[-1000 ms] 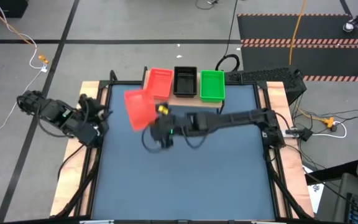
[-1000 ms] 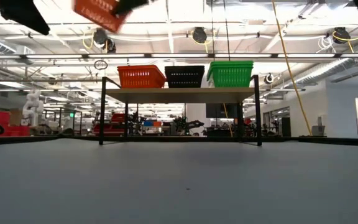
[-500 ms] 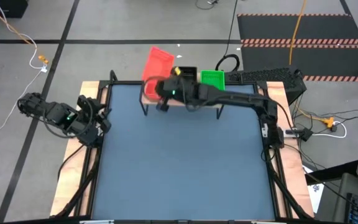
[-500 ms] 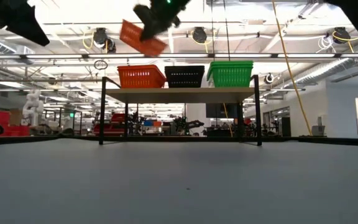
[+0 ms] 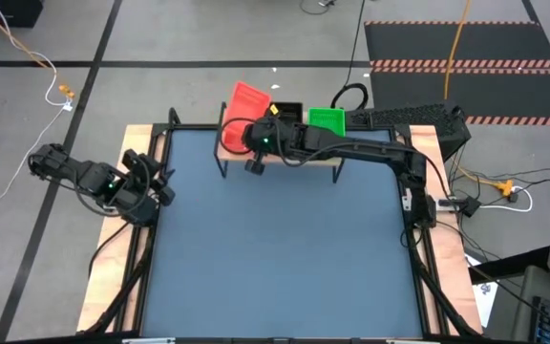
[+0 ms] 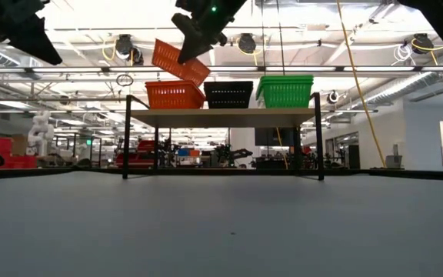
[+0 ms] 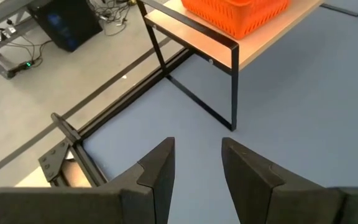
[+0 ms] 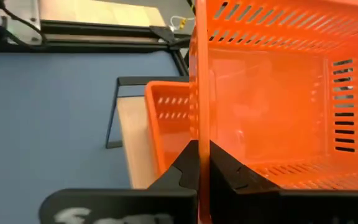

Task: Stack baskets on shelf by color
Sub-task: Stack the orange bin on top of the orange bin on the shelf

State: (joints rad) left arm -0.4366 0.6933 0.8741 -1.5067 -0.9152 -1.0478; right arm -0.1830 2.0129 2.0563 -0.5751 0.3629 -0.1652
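My right gripper (image 5: 255, 141) reaches over the shelf (image 6: 221, 118) at the table's far edge, shut on a red basket (image 6: 179, 61). That basket hangs tilted just above another red basket (image 6: 174, 94) on the plank's left end. A black basket (image 6: 228, 94) stands mid-plank and a green basket (image 6: 285, 91) on its right end. The wrist view shows the held basket (image 8: 272, 106) over the shelf's red basket (image 8: 166, 118). My left gripper (image 7: 197, 165) waits open at the table's left edge (image 5: 151, 183). My right gripper pinches one side wall of the red basket at its rim (image 8: 199, 127), one finger (image 8: 229, 177) inside the basket and one (image 8: 185, 171) outside. The basket is lifted clear and tilted, its low end close above the red basket on the shelf.
The shelf stands on thin black legs (image 6: 124, 138) along the far edge of the blue-grey table top (image 5: 275, 248). The table's wooden side strips (image 5: 113, 248) and black frame bars border it. Cables and a power strip (image 5: 466, 203) lie on the floor to the right.
My right gripper has carried the red basket from over the table's left-middle toward the far edge and up over the shelf's left end. The basket has turned about and now sits tilted just above the red basket on the plank.
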